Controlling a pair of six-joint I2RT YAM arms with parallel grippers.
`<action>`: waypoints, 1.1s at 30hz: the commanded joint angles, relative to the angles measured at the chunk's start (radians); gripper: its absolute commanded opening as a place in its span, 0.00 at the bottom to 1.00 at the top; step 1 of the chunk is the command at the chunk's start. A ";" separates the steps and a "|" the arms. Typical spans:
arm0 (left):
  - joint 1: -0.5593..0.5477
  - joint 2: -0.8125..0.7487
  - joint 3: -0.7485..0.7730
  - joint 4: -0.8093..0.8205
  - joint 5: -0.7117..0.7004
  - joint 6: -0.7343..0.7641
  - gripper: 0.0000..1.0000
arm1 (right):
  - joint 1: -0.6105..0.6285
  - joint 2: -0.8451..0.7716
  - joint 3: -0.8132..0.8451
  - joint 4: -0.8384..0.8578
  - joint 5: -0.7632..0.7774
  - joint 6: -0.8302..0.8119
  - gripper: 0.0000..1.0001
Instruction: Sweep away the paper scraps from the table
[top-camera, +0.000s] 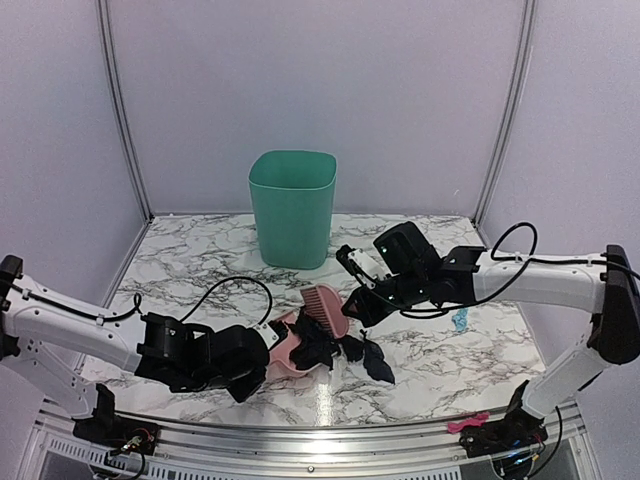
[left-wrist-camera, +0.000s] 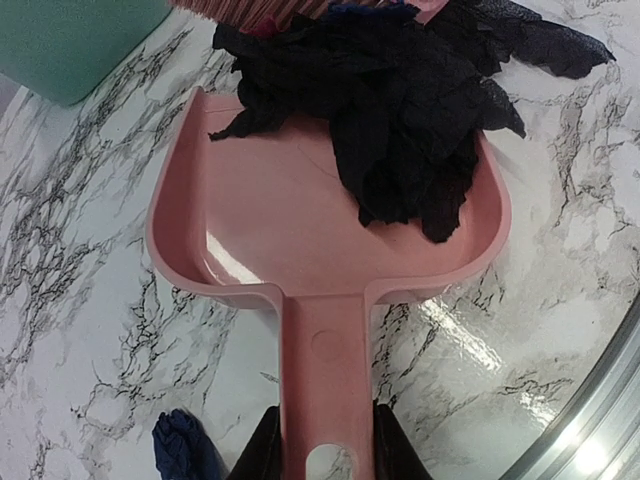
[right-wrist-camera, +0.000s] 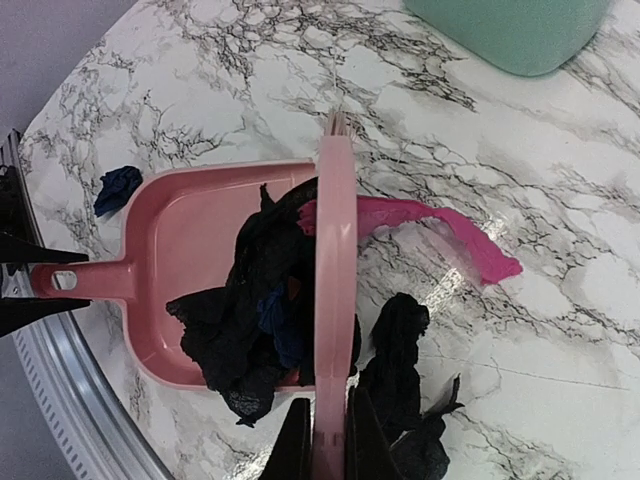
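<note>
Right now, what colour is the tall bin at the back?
The bin is plain teal green, clearest in the top view.

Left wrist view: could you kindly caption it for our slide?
Left end effector holds the pink dustpan by its handle, black paper scraps piled inside.

The paper scraps (left-wrist-camera: 400, 110) are black and navy, dustpan (left-wrist-camera: 270, 230) and brush (right-wrist-camera: 335, 250) pink, table (left-wrist-camera: 90, 330) black-veined white marble, bin (top-camera: 292, 207) teal.
</note>
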 joint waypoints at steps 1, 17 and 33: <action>0.013 -0.011 0.046 0.034 -0.044 0.019 0.00 | 0.021 -0.029 -0.005 0.059 -0.037 0.046 0.00; 0.068 -0.195 0.128 0.034 -0.057 0.094 0.00 | 0.034 -0.090 0.160 0.082 0.067 0.081 0.00; 0.209 -0.082 0.416 0.034 -0.022 0.187 0.00 | 0.029 -0.059 0.403 0.085 0.269 -0.038 0.00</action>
